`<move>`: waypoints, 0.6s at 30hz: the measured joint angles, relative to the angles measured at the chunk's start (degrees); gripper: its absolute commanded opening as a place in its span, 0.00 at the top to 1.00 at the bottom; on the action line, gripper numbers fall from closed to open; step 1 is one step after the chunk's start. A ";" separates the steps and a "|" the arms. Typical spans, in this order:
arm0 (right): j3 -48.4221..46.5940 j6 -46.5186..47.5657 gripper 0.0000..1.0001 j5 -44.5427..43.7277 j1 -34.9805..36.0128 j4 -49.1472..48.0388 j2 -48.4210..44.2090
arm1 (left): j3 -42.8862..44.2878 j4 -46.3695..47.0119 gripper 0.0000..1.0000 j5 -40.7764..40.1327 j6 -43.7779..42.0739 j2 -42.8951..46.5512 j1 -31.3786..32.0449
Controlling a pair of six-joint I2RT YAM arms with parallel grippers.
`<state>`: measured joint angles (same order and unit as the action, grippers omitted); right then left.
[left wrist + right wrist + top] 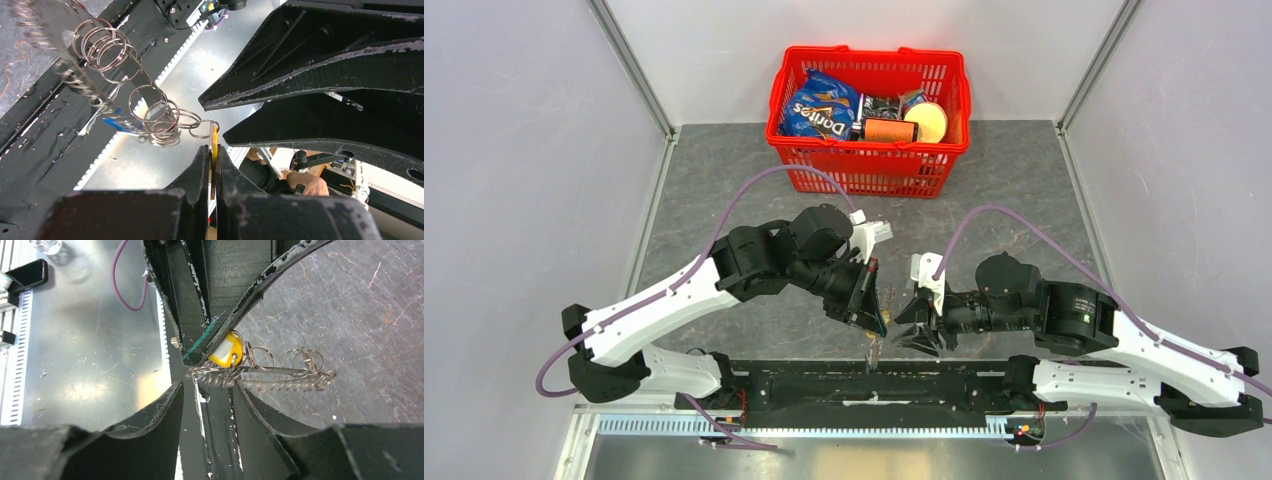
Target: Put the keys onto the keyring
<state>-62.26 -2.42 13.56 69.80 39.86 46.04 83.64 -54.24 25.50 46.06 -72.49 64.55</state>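
Note:
My left gripper is shut on the yellow key, gripping its head edge-on. The keyring, a grey bunch of linked wire rings, hangs from that key, with the blue key among the rings. In the top view the keyring dangles below the left gripper over the table's front edge. My right gripper is open, its tips just short of the keyring and the yellow key. Its jaws hold nothing.
A red basket with snack packs stands at the back centre. A black rail runs along the near edge, with a metal plate below it. The two grippers are nearly touching.

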 measured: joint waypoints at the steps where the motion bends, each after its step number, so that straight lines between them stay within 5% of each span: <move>1: 0.00 -0.17 0.52 -0.07 0.00 -0.42 0.00 | 0.00 0.09 0.98 0.07 0.13 0.00 -0.07; 8: 1.95 -1.86 0.57 -2.49 0.00 -4.35 0.44 | 0.00 0.83 0.98 0.17 0.74 0.00 -0.46; 18: 2.86 -2.56 1.00 -7.08 0.24 -6.05 1.33 | -0.02 0.44 0.98 0.22 0.83 0.02 -1.11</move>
<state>-59.40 -4.97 6.48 70.04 33.80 47.37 83.61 -53.80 25.71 46.89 -72.47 63.44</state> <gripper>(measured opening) 0.097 0.054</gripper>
